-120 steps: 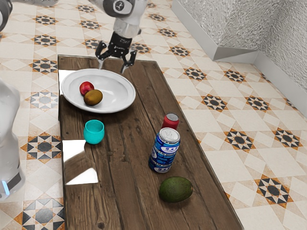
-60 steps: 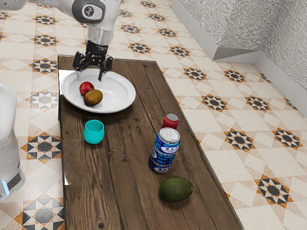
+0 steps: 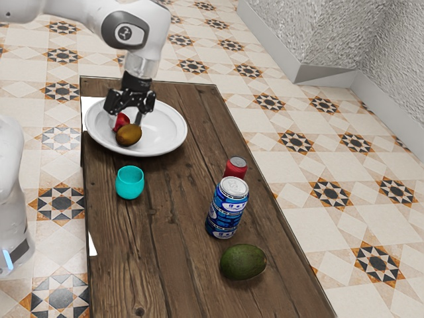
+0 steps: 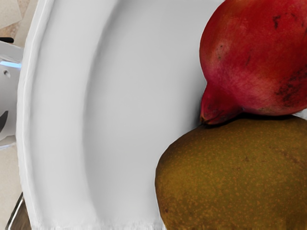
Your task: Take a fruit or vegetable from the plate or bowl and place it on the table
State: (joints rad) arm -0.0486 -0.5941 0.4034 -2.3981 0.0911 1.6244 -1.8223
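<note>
The gripper (image 3: 126,124) stands open low over the white plate (image 3: 173,134), its fingers spread around the upper part of the red fruit, partly covering it. That red fruit (image 3: 121,122) and a brown fruit (image 3: 128,135) lie side by side in the plate; the brown one sits just in front of the fingertips. From the wrist view, the red fruit (image 4: 254,52) has a pointed crown resting close against the speckled brown fruit (image 4: 230,172), with the plate (image 4: 129,96) beneath. Whether a finger touches either fruit, I cannot tell.
A turquoise cup (image 3: 130,183) stands near the plate on the wooden table (image 3: 165,245). Toward the exterior view's right are a red can (image 3: 236,167), a taller blue can (image 3: 226,209) and a green avocado (image 3: 243,262).
Over the last second my hand has swung toward the exterior view's left, from beyond the plate to above it, and has come down to the fruits. The fruits have stayed put.
</note>
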